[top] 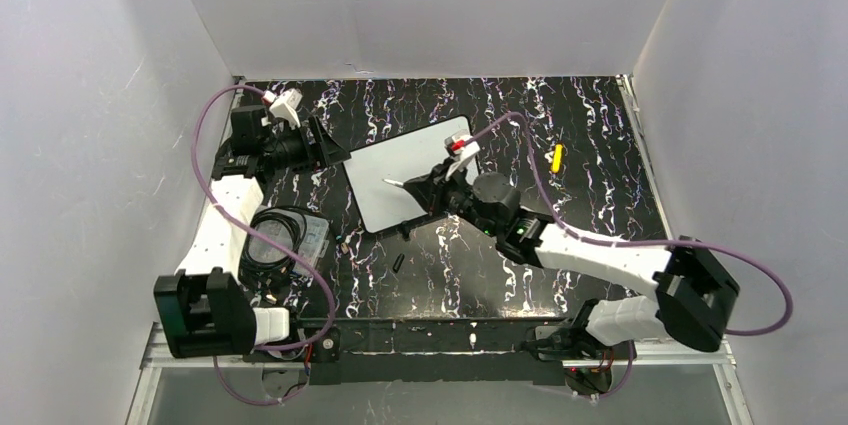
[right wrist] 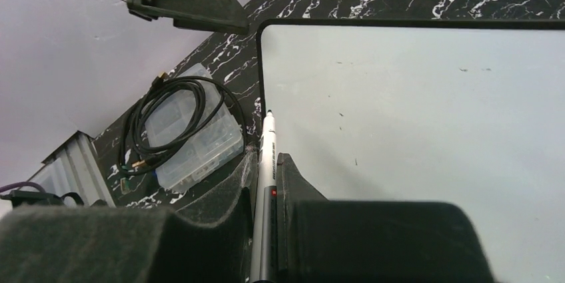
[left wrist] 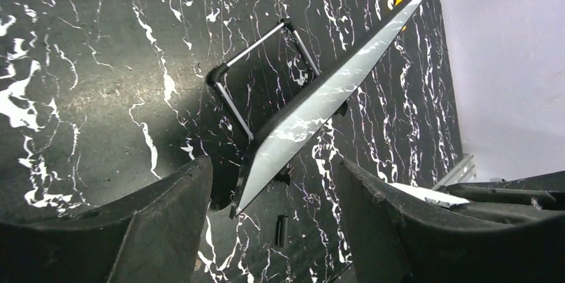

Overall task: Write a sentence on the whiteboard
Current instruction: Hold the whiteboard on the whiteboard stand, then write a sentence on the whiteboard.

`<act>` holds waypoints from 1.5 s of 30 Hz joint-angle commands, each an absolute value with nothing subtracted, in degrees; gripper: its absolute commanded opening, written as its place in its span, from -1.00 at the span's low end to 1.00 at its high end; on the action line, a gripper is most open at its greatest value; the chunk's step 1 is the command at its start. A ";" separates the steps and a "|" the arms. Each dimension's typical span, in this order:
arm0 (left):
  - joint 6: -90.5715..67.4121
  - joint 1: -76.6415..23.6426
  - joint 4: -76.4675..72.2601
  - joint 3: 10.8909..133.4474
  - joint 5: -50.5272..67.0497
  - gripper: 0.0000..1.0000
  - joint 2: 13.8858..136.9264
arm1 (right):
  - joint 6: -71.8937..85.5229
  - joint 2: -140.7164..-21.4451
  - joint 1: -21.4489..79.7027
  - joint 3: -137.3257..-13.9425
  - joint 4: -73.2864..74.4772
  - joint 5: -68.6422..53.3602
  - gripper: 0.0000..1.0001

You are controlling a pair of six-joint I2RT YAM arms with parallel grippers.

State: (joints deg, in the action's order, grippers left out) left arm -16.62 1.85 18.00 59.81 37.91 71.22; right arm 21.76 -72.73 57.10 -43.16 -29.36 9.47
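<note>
The whiteboard stands tilted on the black marbled table, its face bare except for a few small specks. My right gripper is shut on a silver pen. The pen's tip points at the board's surface close to its left rim. I cannot tell whether the tip touches. In the top view this gripper hovers over the board's middle. My left gripper is open, and the board's upper left corner lies between its fingers, with a gap on each side. From above, the left gripper sits at the board's left corner.
A wire stand shows behind the raised board. A small black cap lies in front of the board, and a yellow object lies to its right. A clear plastic box with a coiled black cable sits at the left, near the left arm.
</note>
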 commanded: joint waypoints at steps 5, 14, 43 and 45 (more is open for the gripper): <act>-17.80 2.63 15.62 63.44 44.49 0.19 77.72 | 18.10 -82.93 58.26 -52.26 -39.47 9.76 -0.97; -18.38 2.61 14.38 62.85 46.15 -0.15 78.55 | 16.50 -90.40 58.44 -58.09 -41.00 10.15 -0.97; -18.76 2.58 13.47 62.34 47.90 -0.42 79.46 | 14.72 -95.27 58.52 -58.19 -40.12 13.70 -0.97; -18.72 2.58 13.45 62.38 47.90 -0.42 79.53 | 14.92 -94.67 58.75 -56.99 -39.87 13.78 -0.97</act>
State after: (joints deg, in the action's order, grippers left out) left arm -18.61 2.63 13.45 61.04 45.39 79.53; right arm 16.05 -95.31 58.43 -57.98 -38.09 11.94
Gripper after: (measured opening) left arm 0.293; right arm 0.197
